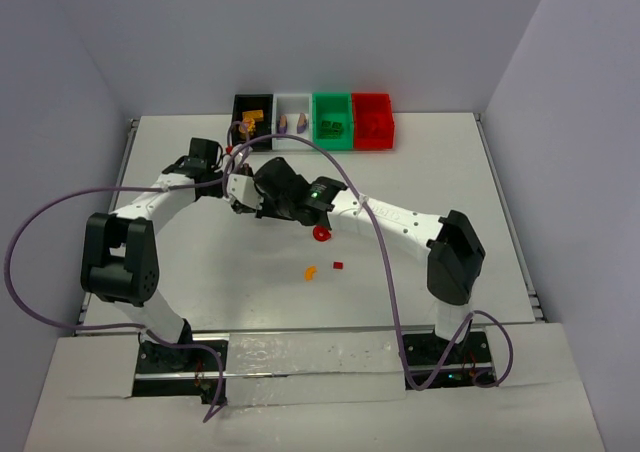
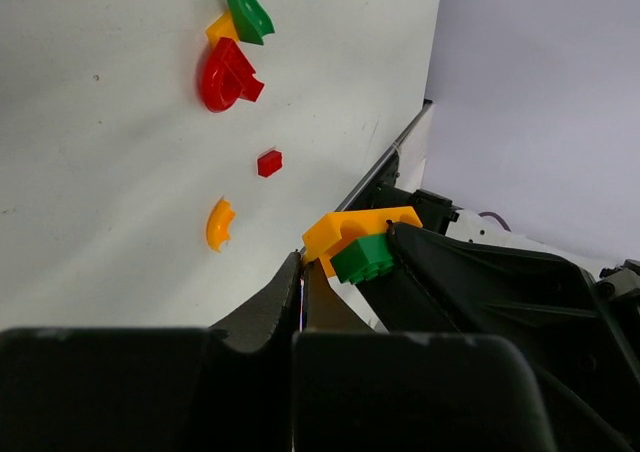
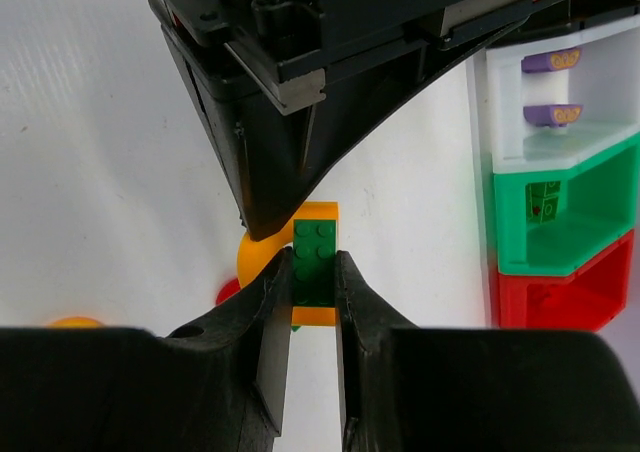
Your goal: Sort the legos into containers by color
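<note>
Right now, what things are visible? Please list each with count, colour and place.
bins: 4, black, white, green, red; row at far table edge
purple pieces: 2; white bin
green bricks: count unclear; green bin
orange pieces: count unclear; black bin
mixed stack: 1, red, orange, green; on table
small brick: 1, red; on table
curved piece: 1, orange; on table
joined bricks: 2, orange and green; gripped above table
end effectors: 2, black; left, right, both shut on joined bricks

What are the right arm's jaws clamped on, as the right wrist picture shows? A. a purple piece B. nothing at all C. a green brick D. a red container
C: the jaws of the right gripper press on both sides of the green brick, which is stacked on an orange piece.
</note>
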### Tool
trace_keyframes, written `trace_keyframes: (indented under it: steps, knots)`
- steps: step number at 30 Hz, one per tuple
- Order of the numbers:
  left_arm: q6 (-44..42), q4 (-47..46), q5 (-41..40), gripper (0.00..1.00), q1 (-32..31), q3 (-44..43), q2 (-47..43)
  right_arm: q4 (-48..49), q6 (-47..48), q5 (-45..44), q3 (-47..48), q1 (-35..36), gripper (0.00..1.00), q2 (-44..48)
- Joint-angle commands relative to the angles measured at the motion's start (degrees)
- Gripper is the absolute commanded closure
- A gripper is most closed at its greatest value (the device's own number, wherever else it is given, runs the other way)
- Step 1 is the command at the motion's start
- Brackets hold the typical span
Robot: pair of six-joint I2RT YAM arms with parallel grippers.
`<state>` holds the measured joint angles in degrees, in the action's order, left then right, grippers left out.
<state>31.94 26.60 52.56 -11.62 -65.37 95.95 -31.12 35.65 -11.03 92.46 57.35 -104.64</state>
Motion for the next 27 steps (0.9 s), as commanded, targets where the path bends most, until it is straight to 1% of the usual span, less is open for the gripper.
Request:
trace_keyframes:
  steps: [1,4,7,10,13,18,20,24,27]
  knots:
    - [-1.53,-1.20,-12.83,1.00,2.46,1.19,0.38,-4.39,-2.47,0.97,4.93,-0.49,1.00,7.12]
    - [-1.13,-1.69,-12.44,1.00,3.20,1.94,0.20,-4.89,-4.05,2.06,5.45,-1.85,1.00,7.38]
    - [-0.65,-2.39,-11.14,1.00,3.89,2.39,0.11,-3.02,-4.16,-0.34,3.03,-1.99,1.00,8.23]
    - [0.29,-3.90,-9.25,1.00,4.31,3.39,-0.66,-4.64,-5.39,-1.37,3.34,-2.32,1.00,7.26]
    - [2.97,-10.00,-4.49,1.00,5.45,7.51,-3.76,-5.87,-8.41,-0.33,3.26,-3.36,1.00,6.48]
    - [5.91,-17.06,0.23,1.00,5.73,12.00,-7.58,-4.95,-8.68,2.83,0.32,-3.82,1.00,7.66]
    - [6.10,-17.19,1.53,1.00,5.73,11.67,-7.95,-4.03,-7.45,4.73,-1.74,-4.10,1.00,8.19]
    - [2.56,-13.02,1.63,1.00,5.33,7.50,-7.49,-3.99,-4.80,8.29,-3.38,-4.44,1.00,8.62]
    - [2.46,-12.83,2.33,1.00,4.95,7.21,-8.00,-4.81,-3.08,8.15,-2.32,-4.53,1.00,7.75]
